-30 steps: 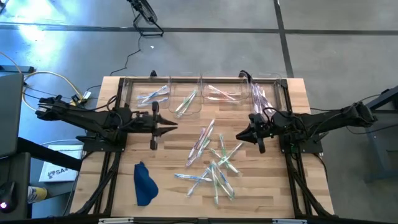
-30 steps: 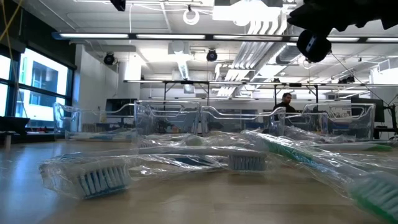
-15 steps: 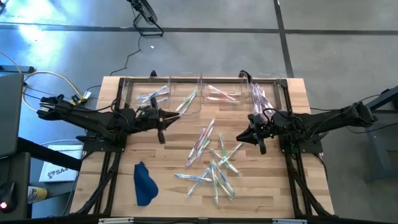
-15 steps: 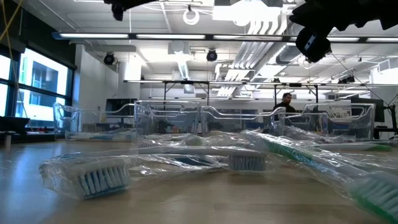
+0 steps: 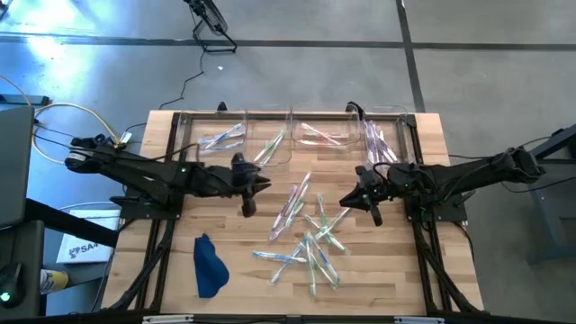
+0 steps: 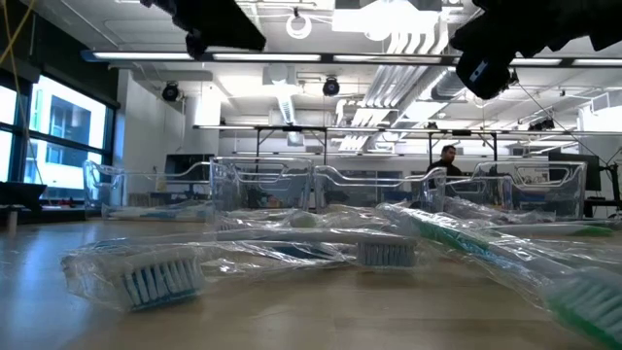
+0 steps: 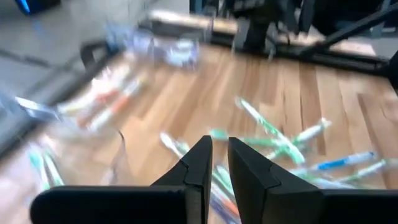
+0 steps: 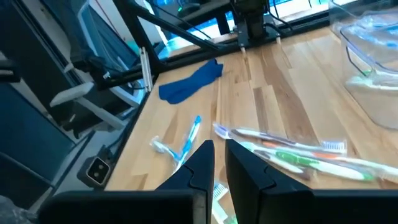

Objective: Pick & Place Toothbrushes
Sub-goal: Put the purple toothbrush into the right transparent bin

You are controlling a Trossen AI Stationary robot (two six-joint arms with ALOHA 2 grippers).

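The toothbrushes [image 5: 308,232] lie in a messy pile in the middle of the wooden desk [image 5: 171,270], a bit toward the lower right of the high view, and some more sit in the clear bins [image 5: 270,135] along the top edge. A blue cloth [image 5: 209,266] lies at the lower left. The left claw [image 5: 262,185] hangs just left of the pile with its two fingers pinched nearly together and nothing in them. The right claw [image 5: 345,200] hangs just right of the pile, also pinched nearly shut and holding nothing. Each toothbrush looks thin, light and stiff, but its shiny wrapper is probably slippery and crinkly, so it could slide or drag a neighbor along. I think the best spot to grab is the middle of a handle on a brush at the edge of the pile, across its thin side. Some letters show on a white thing at the lower left, off the desk, but I cannot read them.
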